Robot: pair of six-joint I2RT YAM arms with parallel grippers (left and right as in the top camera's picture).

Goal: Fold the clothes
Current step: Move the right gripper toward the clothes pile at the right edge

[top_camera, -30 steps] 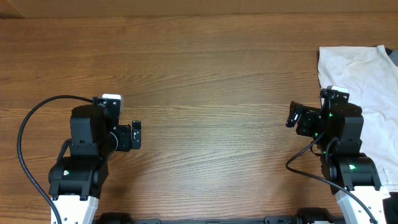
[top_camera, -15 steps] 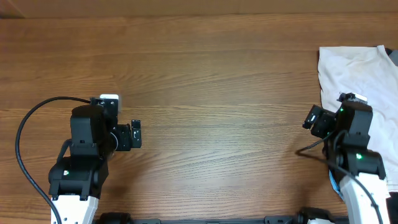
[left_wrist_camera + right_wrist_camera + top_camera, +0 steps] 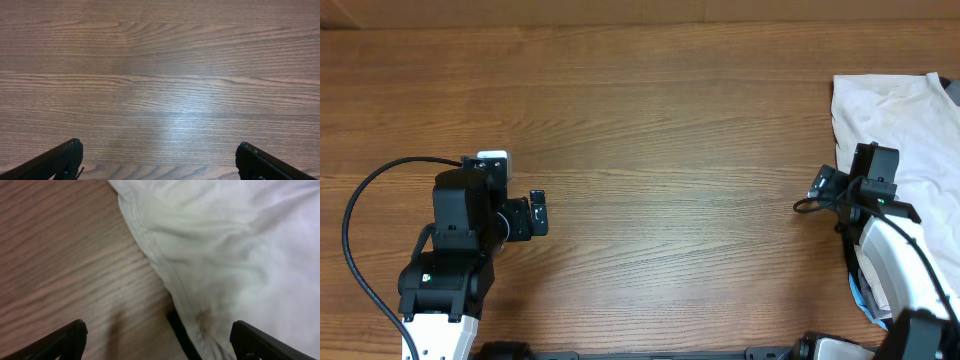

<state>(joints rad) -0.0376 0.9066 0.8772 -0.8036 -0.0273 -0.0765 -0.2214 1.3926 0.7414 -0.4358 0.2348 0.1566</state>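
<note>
The cream shorts (image 3: pixel 905 120) lie creased at the table's right edge, partly cut off by the frame. In the right wrist view their stitched hem (image 3: pixel 210 255) runs diagonally across the wood. My right gripper (image 3: pixel 823 186) is open and empty, just left of the shorts' left edge; its fingertips (image 3: pixel 160 335) straddle the hem from above. My left gripper (image 3: pixel 537 213) is open and empty over bare wood at the left; its wrist view (image 3: pixel 160 155) shows only table between the fingers.
A grey item (image 3: pixel 951 88) peeks out at the far right edge beside the shorts. A dark strip (image 3: pixel 182 332) shows under the hem. The wooden table (image 3: pixel 670 130) stretches between the arms.
My right arm has swung right and turned toward the shorts, bringing the gripper to their left edge. The left arm has barely moved.
</note>
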